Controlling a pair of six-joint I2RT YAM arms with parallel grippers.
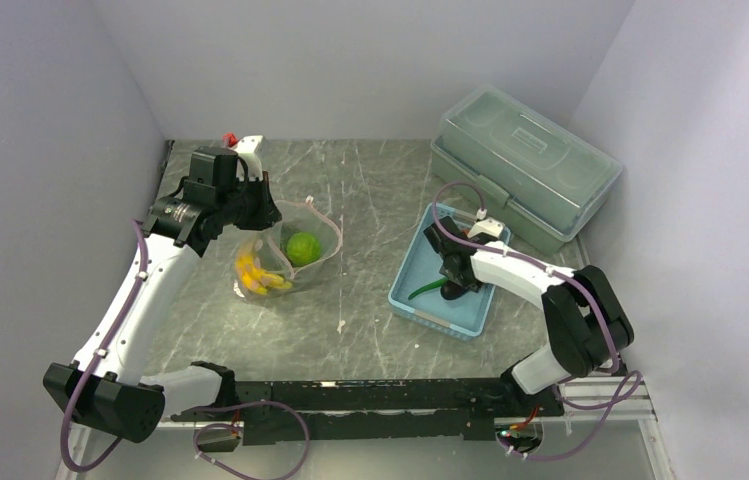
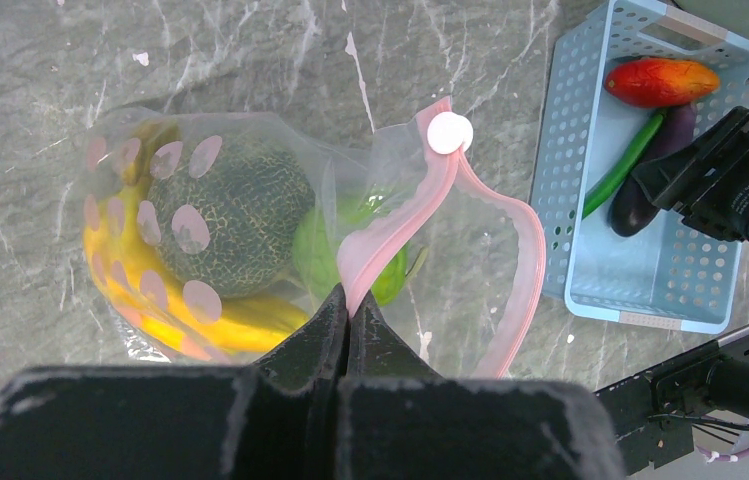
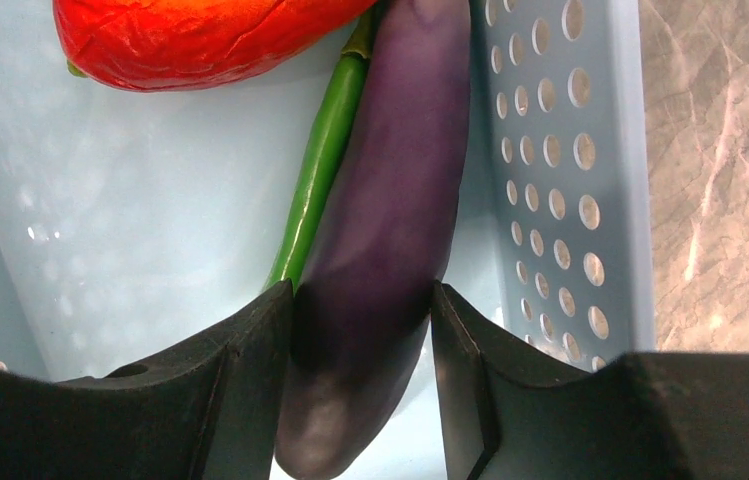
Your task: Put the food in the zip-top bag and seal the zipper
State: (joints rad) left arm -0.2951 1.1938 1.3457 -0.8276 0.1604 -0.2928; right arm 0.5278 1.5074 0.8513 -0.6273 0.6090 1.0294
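The clear zip-top bag (image 2: 280,180) lies left of the table's middle with its mouth open. Inside it are yellow bananas (image 2: 115,270), a dark-green netted melon (image 2: 240,210) and a lime-green fruit (image 2: 325,255). My left gripper (image 2: 350,297) is shut on the pink zipper (image 2: 390,235) strip at the near lip, a white slider (image 2: 449,132) at its far end. My right gripper (image 3: 362,290) reaches down into the light blue basket (image 3: 560,150), its fingers pressed on either side of the purple eggplant (image 3: 390,230). A thin green vegetable (image 3: 315,190) and an orange-red piece (image 3: 200,40) lie beside it.
The blue basket (image 1: 415,275) sits right of centre, with a big translucent grey-green lidded box (image 1: 525,160) behind it at the back right. A small red object (image 1: 233,137) shows at the back wall behind my left arm. Walls close in on three sides.
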